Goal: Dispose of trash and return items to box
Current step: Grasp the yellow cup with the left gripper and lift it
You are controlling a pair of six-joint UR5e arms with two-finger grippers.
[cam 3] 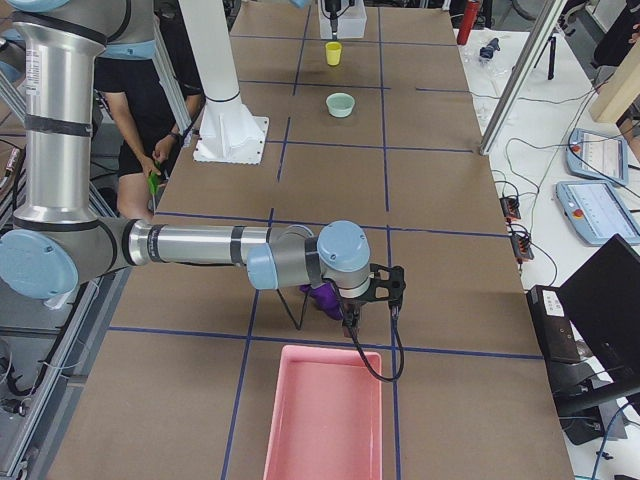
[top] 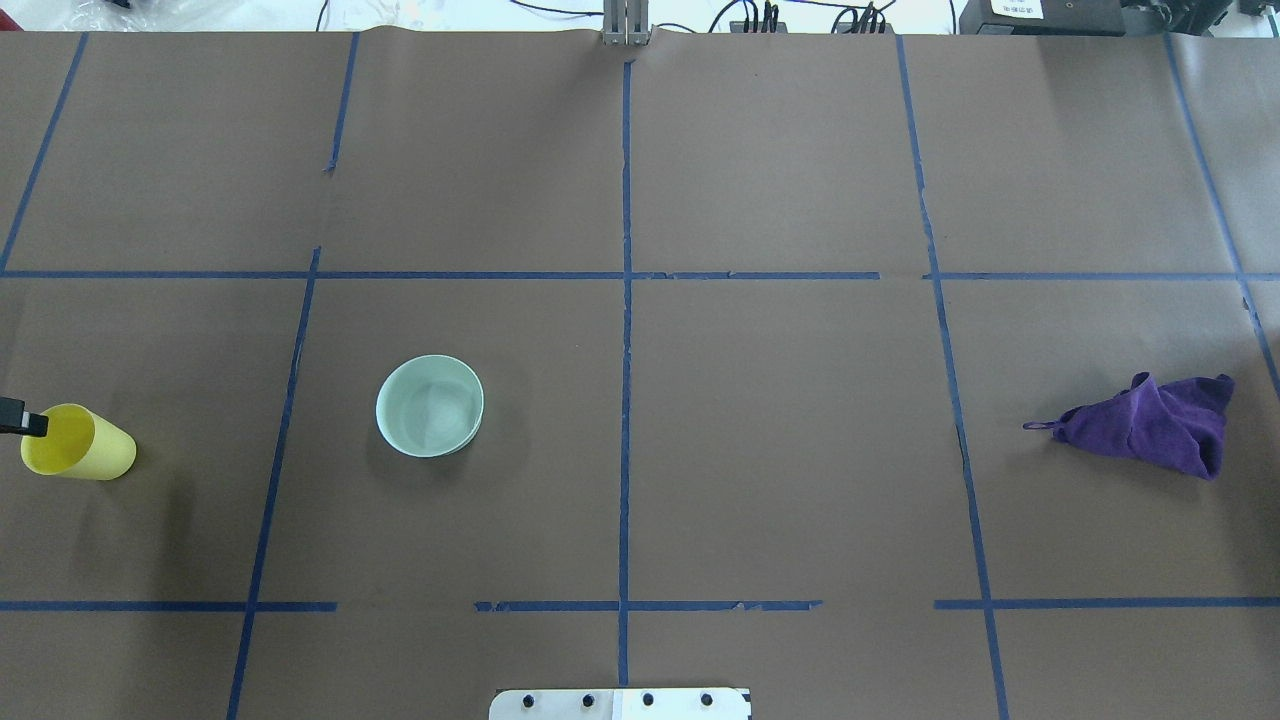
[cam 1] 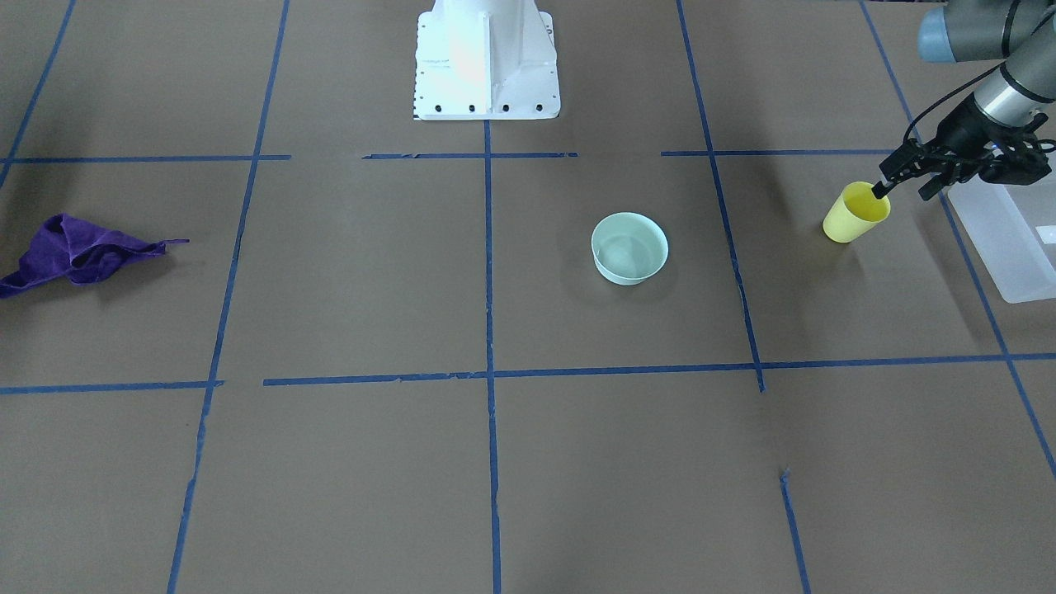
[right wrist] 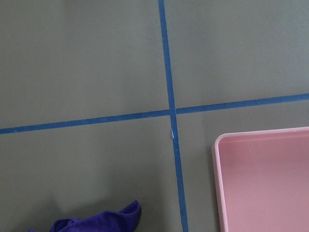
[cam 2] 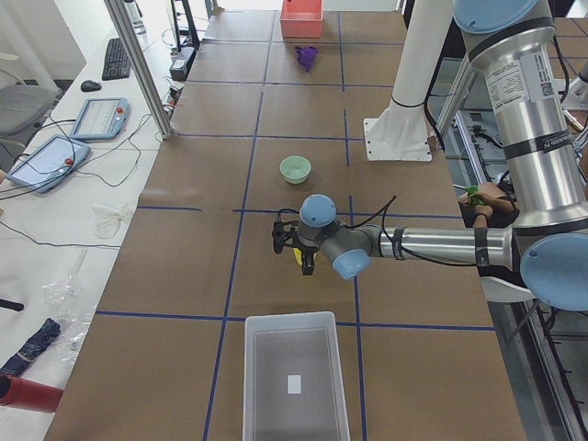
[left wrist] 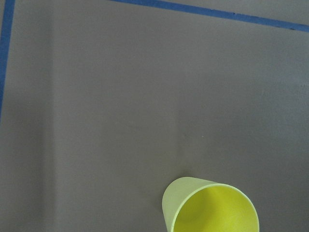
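Yellow tapered plastic cup [cam 1: 856,214] stands upright on the table [cam 1: 577,462], near the translucent frosted tub [cam 1: 1011,247]. The left gripper [cam 1: 903,191] has its fingers [cam 1: 881,190] spread astride the rim, one tip inside, seemingly to pinch the wall and lift.

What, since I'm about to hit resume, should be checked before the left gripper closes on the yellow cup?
1. Yellow cup upright, mouth up: ok.
2. Left gripper open at the cup's rim: ok.
3. Cup wall inside the grip: cannot tell.
4. Box lidless, beside the cup: ok.
5. Bowl apart from the cup: ok.
6. Right gripper far off, near the purple cloth: ok.
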